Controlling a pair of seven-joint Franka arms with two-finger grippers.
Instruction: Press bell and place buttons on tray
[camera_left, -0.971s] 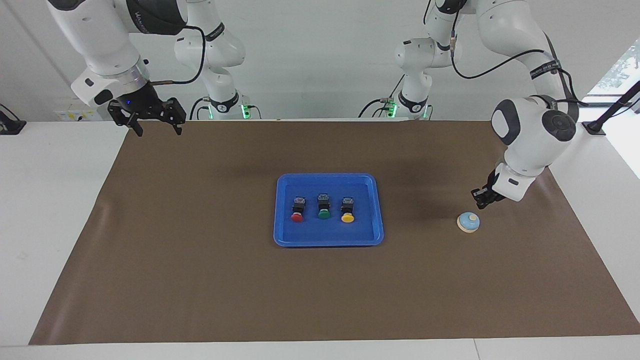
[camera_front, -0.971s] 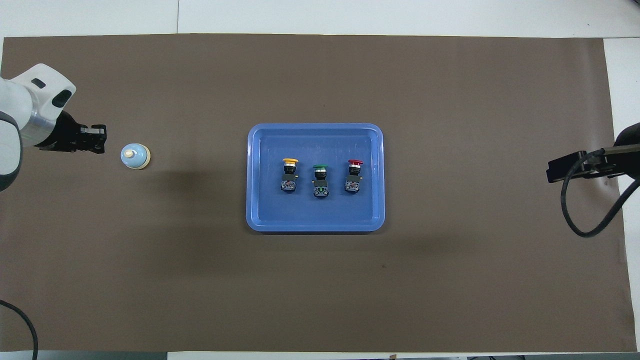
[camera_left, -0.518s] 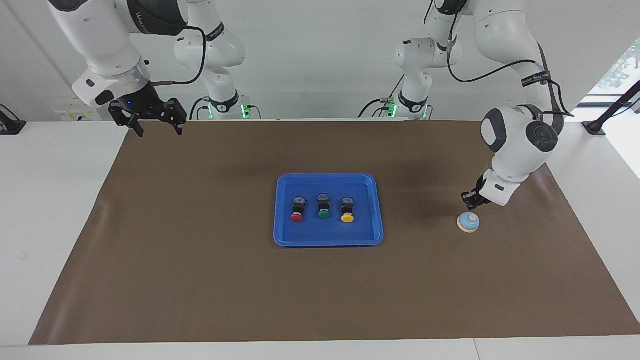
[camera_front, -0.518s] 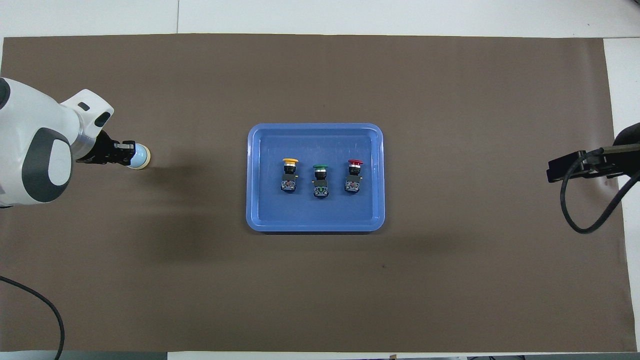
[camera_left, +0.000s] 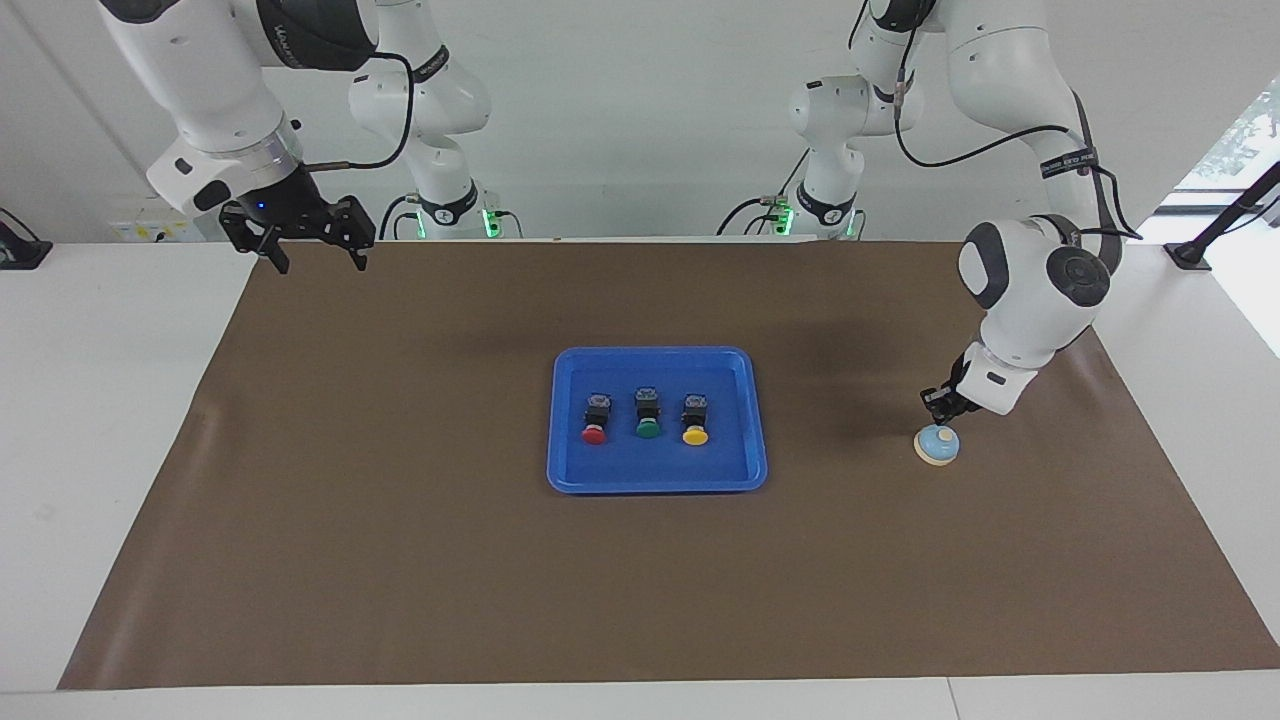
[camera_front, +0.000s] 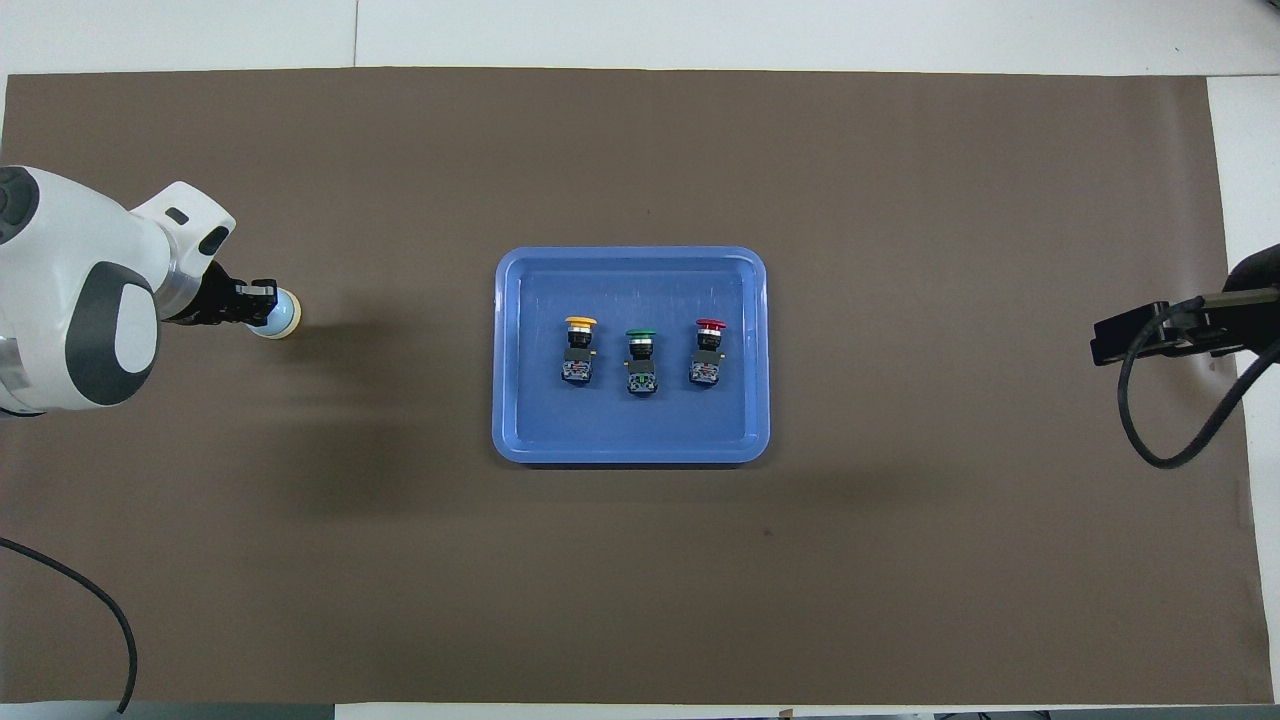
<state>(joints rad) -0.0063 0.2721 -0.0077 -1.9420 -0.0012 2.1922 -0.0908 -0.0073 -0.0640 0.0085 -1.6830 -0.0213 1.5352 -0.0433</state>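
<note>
hovering just over the bell (camera_left: 937, 445) near the left arm's end, the left gripper (camera_left: 938, 409), claw shut, may glance off the dome and slide it; right gripper (camera_left: 312, 250) waits released; buttons (camera_left: 646, 417) in tray (camera_left: 560, 420).

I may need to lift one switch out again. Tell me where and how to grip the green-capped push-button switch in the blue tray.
Grip the green-capped black push-button switch across its boxy black body, coming straight down. It lies on its side in the shallow blue plastic tray, and the round cap would likely slip. The yellow-capped switch and red-capped switch flank it with gaps.
</note>
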